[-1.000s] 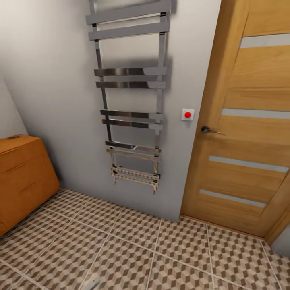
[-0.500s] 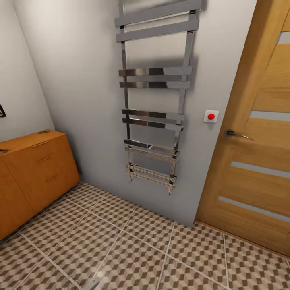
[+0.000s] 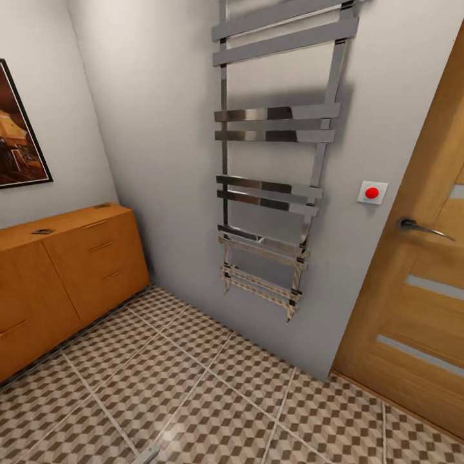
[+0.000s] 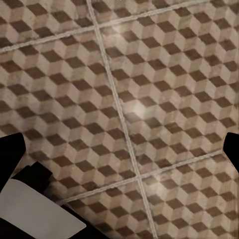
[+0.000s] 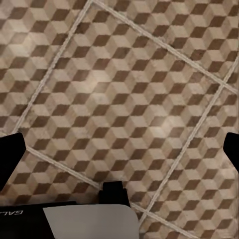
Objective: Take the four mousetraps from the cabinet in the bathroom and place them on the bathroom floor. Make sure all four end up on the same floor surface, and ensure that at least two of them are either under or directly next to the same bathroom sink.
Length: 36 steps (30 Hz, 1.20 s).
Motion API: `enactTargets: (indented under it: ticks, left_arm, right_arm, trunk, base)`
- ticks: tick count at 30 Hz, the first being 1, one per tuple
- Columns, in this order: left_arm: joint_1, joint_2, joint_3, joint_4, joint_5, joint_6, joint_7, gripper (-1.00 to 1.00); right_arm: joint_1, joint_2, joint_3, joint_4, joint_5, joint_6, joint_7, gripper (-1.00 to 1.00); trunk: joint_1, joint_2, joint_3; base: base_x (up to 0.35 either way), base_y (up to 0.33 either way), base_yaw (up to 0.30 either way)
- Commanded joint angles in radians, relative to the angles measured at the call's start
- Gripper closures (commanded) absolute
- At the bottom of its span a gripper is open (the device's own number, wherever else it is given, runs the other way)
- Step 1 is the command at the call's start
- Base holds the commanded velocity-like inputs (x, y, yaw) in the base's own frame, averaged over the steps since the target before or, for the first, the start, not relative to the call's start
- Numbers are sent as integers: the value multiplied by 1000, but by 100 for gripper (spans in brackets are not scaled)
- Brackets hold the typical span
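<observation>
At the room corner: the cabinet stood against the left wall, its far end close to the back wall, drawers with bar handles facing the room.
Cabinet top: two small dark flat items lay on it, one nearer the front edge, one at the far end; too small to tell whether they were mousetraps.
Floor: cube-patterned tiles with pale grout ran from the cabinet foot to the door.
Back wall: a chrome towel rail hung between cabinet and door, with a red button on a white plate just beside the door frame.
Door: wooden, with pale strips and a lever handle.
Left wall: a dark framed picture hung above the cabinet.
Left jaws: dark tips showed at both edges of the left wrist view, spread wide, nothing between them, tiles beneath.
Right jaws: dark tips at both edges of the right wrist view, likewise spread and empty over the tiles.
</observation>
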Motion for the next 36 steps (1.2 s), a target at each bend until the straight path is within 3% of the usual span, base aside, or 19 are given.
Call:
enactTargets:
  ticks: [1,12,36]
  left_arm:
    - [-1,0,-8,0,6,-2,5,-100]
    - [-1,0,-8,-1,6,-2,5,-100]
    - [-1,0,-8,-1,6,-2,5,-100]
  right_arm:
    - [-2,-1,8,-4,-9,-9,-2,-100]
    - [-2,-1,8,-4,-8,-9,-2,-100]
    - [-2,0,8,-4,-8,-9,-8,-100]
  trunk:
    - [0,-1,-1]
    - [0,-1,-1]
    - [0,-1,-1]
  base:
    - [226,-237,168]
    - [131,-112,115]
    - [4,-3,282]
